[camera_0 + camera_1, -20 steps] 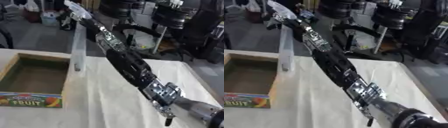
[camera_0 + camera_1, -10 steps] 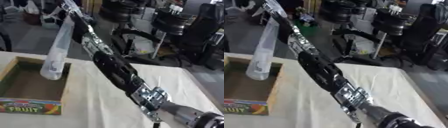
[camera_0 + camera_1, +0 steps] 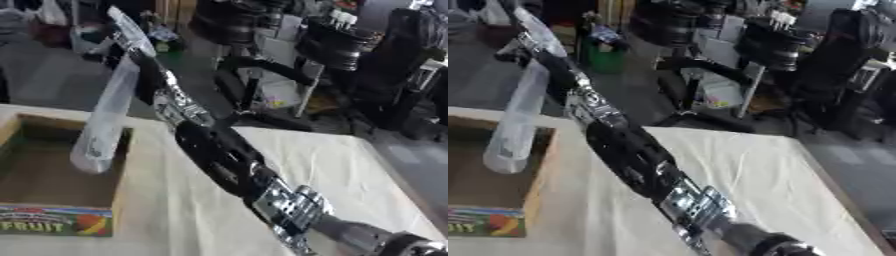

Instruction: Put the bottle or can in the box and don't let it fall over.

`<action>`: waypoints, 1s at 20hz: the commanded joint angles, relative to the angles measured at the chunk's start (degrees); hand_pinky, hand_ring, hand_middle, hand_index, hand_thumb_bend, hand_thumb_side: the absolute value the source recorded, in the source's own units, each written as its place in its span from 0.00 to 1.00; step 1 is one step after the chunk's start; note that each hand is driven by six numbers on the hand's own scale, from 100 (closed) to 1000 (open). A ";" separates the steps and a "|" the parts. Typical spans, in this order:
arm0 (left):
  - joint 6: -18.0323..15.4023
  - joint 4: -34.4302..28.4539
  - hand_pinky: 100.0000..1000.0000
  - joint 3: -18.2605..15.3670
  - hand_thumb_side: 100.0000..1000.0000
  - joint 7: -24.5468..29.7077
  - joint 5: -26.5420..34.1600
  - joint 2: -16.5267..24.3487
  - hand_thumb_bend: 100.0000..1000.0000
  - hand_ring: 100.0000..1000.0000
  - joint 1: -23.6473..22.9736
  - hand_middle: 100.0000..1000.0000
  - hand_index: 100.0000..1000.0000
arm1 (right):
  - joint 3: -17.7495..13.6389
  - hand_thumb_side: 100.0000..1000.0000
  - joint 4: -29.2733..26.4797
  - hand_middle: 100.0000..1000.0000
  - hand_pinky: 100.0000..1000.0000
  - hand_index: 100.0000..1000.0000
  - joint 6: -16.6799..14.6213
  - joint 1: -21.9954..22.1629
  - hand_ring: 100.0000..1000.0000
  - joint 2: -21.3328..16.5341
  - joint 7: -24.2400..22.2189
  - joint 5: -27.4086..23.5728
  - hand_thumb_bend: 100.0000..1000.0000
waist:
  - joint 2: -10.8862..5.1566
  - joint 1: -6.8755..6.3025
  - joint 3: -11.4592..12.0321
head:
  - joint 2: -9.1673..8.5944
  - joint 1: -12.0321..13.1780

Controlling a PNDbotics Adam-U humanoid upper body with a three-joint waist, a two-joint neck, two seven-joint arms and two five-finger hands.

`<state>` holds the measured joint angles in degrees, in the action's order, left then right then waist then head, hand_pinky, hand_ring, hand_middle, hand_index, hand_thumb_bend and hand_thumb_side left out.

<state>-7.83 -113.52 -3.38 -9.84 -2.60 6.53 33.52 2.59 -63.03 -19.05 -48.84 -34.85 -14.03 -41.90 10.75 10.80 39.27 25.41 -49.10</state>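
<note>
Clear plastic is what you have in the air: a tall, see-through bottle hangs from your right hand, which shows blurred near the upper left of the view. The hand is at the bottle's top end, and you appear to be grasping it there, though the blur hides how the fingers sit round it. The bottle is tilted, top leaning toward the right, base lower and to the left.

Its rounded base hangs over the open cardboard box, above the box's right half and near the right wall. Whether the base touches the box floor you cannot tell from here; it looks lifted clear of it. The box stands at the left of the desk, which is covered with a pale cloth, and its near wall carries a bright fruit label.

Your right arm runs diagonally from the lower right corner up across the desk to the hand, black with a silver joint near the bottom.

Your left hand does not show in either view.
</note>
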 commanded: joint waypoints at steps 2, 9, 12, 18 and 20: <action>-0.04 -1.07 0.67 -0.04 0.55 0.07 0.27 0.27 0.44 0.68 0.64 0.55 0.78 | 0.09 0.41 0.77 0.67 0.76 0.52 -2.37 -0.50 0.95 -0.51 -2.85 3.08 0.00 | -0.62 -0.96 -0.44 | -0.98 -0.38; -0.01 -1.07 0.68 -0.14 0.56 0.11 0.20 0.45 0.44 0.68 0.41 0.55 0.78 | 1.69 0.41 -1.72 1.00 0.94 1.00 -10.16 0.52 1.00 -0.96 -18.71 11.33 0.00 | -0.71 -0.99 -1.20 | -1.25 -0.35; 0.06 -1.07 0.68 -0.19 0.55 0.11 0.11 0.50 0.44 0.68 0.36 0.55 0.78 | 1.56 0.41 -0.92 1.00 0.97 1.00 -12.97 0.84 1.00 -1.13 -25.49 14.43 0.00 | -0.74 -0.98 -1.32 | -1.29 -0.39; 0.09 -1.07 0.68 -0.29 0.56 0.04 -0.02 0.46 0.44 0.68 0.33 0.55 0.78 | 0.74 0.41 2.22 1.00 1.00 1.00 -14.77 1.17 1.00 -1.51 -28.35 19.88 0.00 | -0.69 -0.65 -1.50 | -1.64 -0.37; 0.11 -1.07 0.68 -0.33 0.56 -0.01 -0.06 0.42 0.44 0.68 0.34 0.55 0.78 | 0.55 0.41 2.76 1.00 1.00 1.00 -15.47 1.26 1.00 -1.77 -27.77 22.01 0.00 | -0.64 -0.48 -1.58 | -1.79 -0.37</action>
<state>-7.80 -113.53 -3.41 -9.85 -2.62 6.55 33.28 3.90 -60.25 -29.84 -46.79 -34.19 -37.73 -21.21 10.85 10.91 37.79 24.44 -49.34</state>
